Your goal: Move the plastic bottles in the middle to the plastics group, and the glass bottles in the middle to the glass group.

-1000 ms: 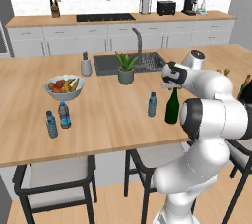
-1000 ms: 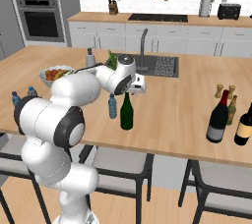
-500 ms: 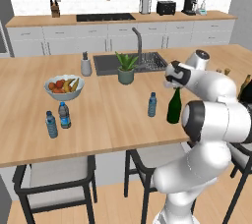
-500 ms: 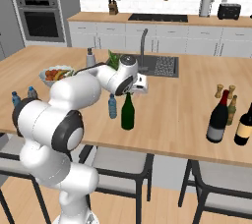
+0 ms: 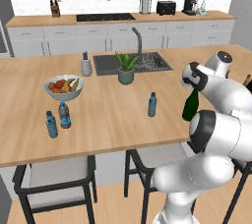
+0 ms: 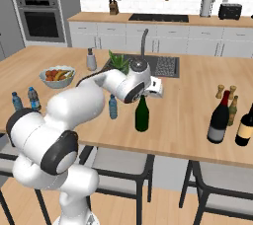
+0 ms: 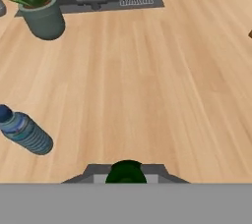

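The tall dark green glass bottle stands upright on the island counter, right of the middle. My gripper is shut on its slim neck from above. From the left base view, the green bottle sits just under my gripper. Its round top shows at the bottom of the hand view. The small blue-capped plastic bottle stands to its left, apart from it. The plastics group, two small water bottles, stands at the counter's left. The glass group stands at the far right.
A fruit bowl, a potted plant and the sink lie behind the bottles. Two small wooden shakers stand behind the glass group. Bare counter stretches between the green bottle and the glass group. Stools stand below the front edge.
My jaws have shut on the green bottle's neck, and the bottle has moved to the right with the gripper. The small plastic bottle has stayed put.
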Available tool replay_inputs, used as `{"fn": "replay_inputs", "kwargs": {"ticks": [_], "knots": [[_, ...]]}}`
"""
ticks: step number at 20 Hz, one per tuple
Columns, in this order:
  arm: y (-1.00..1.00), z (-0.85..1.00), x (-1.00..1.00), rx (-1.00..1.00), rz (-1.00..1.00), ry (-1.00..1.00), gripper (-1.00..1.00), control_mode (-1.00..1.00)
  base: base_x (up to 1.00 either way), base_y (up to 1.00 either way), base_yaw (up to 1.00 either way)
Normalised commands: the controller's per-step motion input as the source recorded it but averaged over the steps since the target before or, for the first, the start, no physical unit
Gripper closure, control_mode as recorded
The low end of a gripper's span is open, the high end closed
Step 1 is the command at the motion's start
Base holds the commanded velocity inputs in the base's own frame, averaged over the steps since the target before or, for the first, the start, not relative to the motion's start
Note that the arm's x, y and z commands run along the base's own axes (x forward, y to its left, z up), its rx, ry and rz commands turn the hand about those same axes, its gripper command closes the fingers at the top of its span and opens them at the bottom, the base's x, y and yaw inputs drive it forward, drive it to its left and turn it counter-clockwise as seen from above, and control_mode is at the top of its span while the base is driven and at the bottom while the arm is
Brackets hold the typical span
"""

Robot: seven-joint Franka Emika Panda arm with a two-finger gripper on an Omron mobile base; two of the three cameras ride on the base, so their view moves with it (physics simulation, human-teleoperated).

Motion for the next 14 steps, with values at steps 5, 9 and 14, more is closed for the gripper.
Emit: {"fn": "replay_inputs", "kwargs": {"ticks": [5, 9, 14], "knots": [[-0.80, 0.03, 0.00, -0.06, -0.41, 0.00, 1.00, -1.00, 0.00, 0.00, 0.00], [-0.76, 0.00, 0.05, -0.12, -0.47, 0.00, 1.00, -1.00, 0.00, 0.00, 0.00], [-0.81, -0.02, 0.04, -0.02, -0.41, -0.04, 1.00, -1.00, 0.00, 0.00, 0.00]]}}
